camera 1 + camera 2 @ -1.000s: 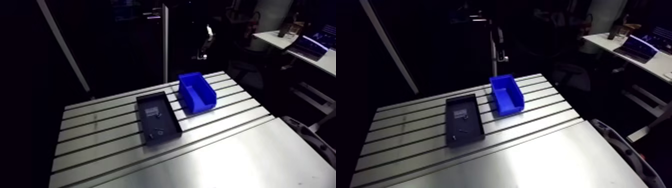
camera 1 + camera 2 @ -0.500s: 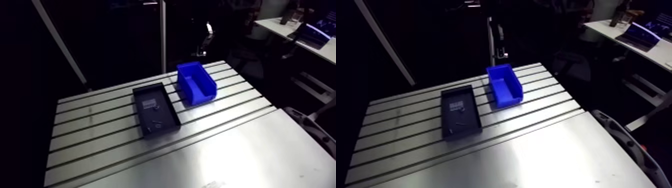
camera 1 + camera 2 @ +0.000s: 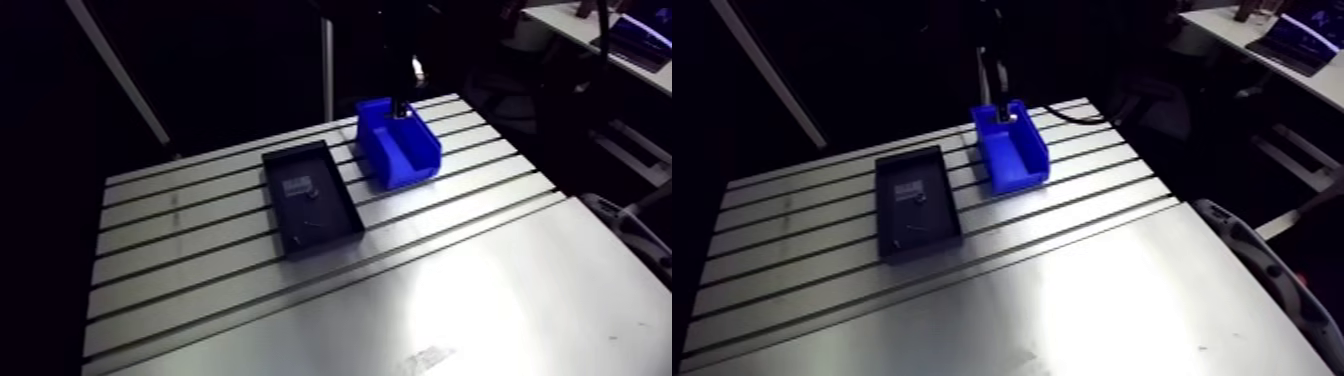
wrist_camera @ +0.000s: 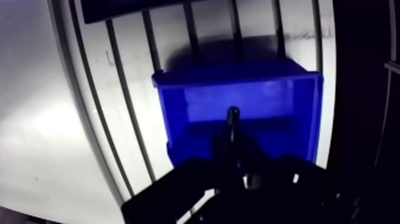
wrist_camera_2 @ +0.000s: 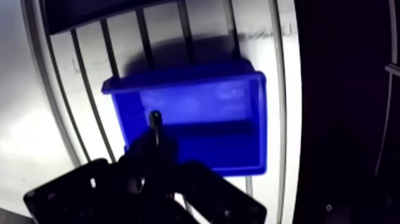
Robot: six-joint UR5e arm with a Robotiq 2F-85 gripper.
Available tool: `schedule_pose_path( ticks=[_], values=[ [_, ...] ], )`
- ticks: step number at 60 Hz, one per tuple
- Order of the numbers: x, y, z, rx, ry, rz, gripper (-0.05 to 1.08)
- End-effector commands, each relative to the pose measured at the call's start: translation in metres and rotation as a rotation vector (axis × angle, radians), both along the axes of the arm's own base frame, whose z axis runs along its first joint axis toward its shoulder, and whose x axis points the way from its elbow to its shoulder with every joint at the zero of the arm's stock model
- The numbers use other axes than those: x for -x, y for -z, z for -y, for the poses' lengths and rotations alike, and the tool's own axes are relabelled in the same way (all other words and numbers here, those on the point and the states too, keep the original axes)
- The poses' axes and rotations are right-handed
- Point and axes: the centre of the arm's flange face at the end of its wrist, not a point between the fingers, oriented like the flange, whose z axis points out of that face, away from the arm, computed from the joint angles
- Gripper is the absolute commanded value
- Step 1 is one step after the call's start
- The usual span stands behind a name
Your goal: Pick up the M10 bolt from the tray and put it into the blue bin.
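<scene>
Two fingers [image 4: 220, 152] are closed on the M10 bolt [image 4: 232, 119]. In the wrist view they are dark, and the grip itself is hard to make out. The slim dark shank sticks straight out ahead of them, though, so I judge it pinched between them, not lying loose. The bolt's long axis runs in line with the fingers' reach, its rounded end pointing away from the wrist and down toward the floor of the blue bin [image 4: 244, 98].

That is the relation the coming move turns on. The bolt's free end hangs above the bin's open interior, inside the line of its walls and not over a rim. The bin lies directly under and ahead of the fingers, so a release here would probably drop the bolt inside. How high the bolt hangs above the floor I cannot tell.

Further out, the bin sits on the slotted surface [image 4: 47, 119]. The arm view shows the black tray [image 3: 335, 215] just beside it, apart from it, with a few small parts [image 3: 312, 195] left inside.
</scene>
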Motion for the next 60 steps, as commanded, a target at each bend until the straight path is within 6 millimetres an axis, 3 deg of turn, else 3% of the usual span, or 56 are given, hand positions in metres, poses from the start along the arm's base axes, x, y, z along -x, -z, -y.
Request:
schedule_pose_path(
  ticks=[1,29,60],
  values=[
    [0.0,0.031,0.001,0.009,-0.001,0.027,1.04],
    [0.002,0.069,-0.003,0.006,0.007,0.082,1.03],
    [0.002,0.085,-0.005,-0.011,0.024,0.11,1.01]
  ],
)
